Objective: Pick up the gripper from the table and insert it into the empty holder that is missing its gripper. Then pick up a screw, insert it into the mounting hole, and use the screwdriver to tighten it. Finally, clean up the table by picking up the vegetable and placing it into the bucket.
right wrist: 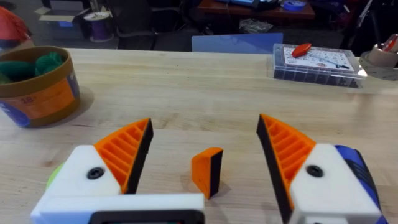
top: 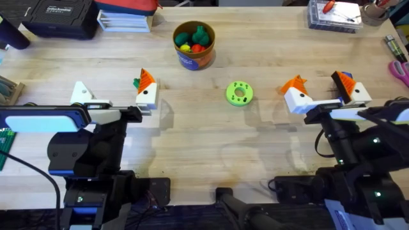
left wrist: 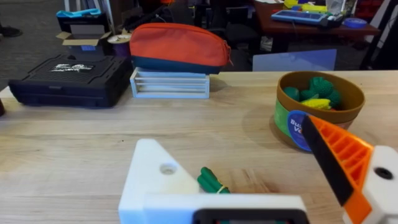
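My left gripper (top: 114, 88) is open well above the table. One finger is a bare white holder (left wrist: 155, 180) with a mounting hole; the other carries an orange ribbed pad (left wrist: 339, 158). The slim green vegetable (left wrist: 211, 182) lies on the table between them, close to the padded finger (top: 146, 88). My right gripper (top: 318, 84) is open, both fingers padded in orange. A small loose orange wedge with a black face (right wrist: 206, 171) lies on the table between its fingers. The brown-orange bucket (top: 193, 46) with a blue label stands at the back centre and holds toy vegetables. A blue object (right wrist: 356, 167) shows behind the right finger.
A bright green disc with holes (top: 239, 93) lies between the two grippers. A clear parts box (top: 332, 14) is at the back right, and a pink-handled tool (top: 400, 70) lies at the right edge. A black case (top: 61, 18), a white stack and a red pouch (left wrist: 177, 45) line the back left.
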Available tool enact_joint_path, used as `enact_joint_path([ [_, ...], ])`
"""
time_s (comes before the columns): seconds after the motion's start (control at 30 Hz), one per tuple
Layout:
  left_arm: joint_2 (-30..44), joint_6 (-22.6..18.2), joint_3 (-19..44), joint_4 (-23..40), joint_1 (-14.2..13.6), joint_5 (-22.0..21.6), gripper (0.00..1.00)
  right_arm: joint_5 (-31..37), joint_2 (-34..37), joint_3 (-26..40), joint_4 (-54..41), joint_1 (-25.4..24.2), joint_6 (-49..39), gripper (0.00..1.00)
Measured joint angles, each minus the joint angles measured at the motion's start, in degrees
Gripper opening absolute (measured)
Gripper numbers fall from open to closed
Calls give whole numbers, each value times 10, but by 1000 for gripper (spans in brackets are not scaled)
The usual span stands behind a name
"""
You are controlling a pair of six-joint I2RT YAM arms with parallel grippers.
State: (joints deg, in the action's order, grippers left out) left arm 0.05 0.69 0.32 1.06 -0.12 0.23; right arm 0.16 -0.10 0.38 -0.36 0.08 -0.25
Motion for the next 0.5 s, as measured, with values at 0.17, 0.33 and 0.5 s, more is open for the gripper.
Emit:
enact_joint_path([
  [0.17, 0, 0, 0, 0, 0, -1, 988, 0, 0, 0, -4, 0, 0, 994],
  [0.33, 0, 0, 0, 0, 0, -1, 987, 0, 0, 0, -1, 0, 0, 994],
  [0.5, 3, 2, 29, 60, 0, -1, 985, 2, 7, 33, -73, 0, 7, 994],
])
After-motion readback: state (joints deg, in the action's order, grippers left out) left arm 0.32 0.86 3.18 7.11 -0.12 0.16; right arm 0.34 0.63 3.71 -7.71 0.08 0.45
